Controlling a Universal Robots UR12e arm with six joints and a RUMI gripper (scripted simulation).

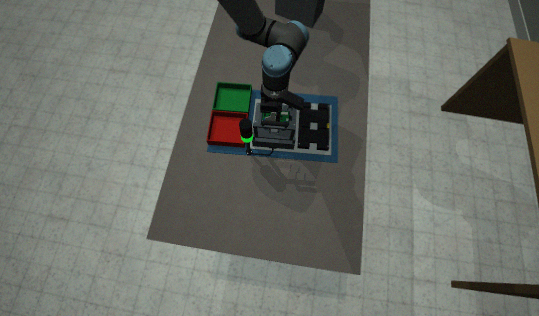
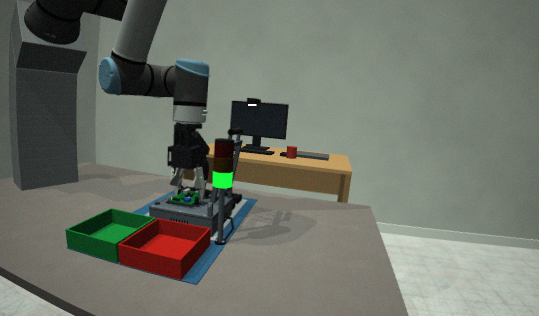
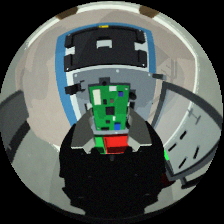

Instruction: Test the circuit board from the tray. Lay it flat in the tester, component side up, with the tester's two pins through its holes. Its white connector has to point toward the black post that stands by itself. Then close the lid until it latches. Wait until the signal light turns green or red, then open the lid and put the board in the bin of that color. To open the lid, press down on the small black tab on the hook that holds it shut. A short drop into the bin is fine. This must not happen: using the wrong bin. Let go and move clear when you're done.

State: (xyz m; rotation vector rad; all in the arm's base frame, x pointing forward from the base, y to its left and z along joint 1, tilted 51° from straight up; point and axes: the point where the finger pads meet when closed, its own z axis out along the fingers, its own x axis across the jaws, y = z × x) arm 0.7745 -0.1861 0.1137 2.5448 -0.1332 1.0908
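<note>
The green circuit board point(image 1: 283, 118) point(image 2: 178, 201) point(image 3: 105, 123) lies flat on the grey tester point(image 2: 161, 212) point(image 3: 145, 91), component side up. Its white connector point(image 3: 96, 96) is at the upper left in the wrist view. My gripper point(image 2: 190, 194) point(image 3: 109, 107) points down over it, its jaws against the board's two long edges. The board still sits at the tester's level. The lid point(image 1: 274, 135) point(image 3: 186, 131) stands open. The signal light point(image 1: 246, 138) point(image 2: 222, 180) glows green. The pins are hard to make out.
The green bin point(image 1: 232, 97) point(image 2: 91, 246) and the red bin point(image 1: 228, 128) point(image 2: 150, 260) stand side by side beyond the signal light's side of the tester. The black tray point(image 1: 306, 139) point(image 3: 83, 46) lies on the tester's other side. The signal light's pole point(image 2: 221, 220) stands near the red bin and the lid.
</note>
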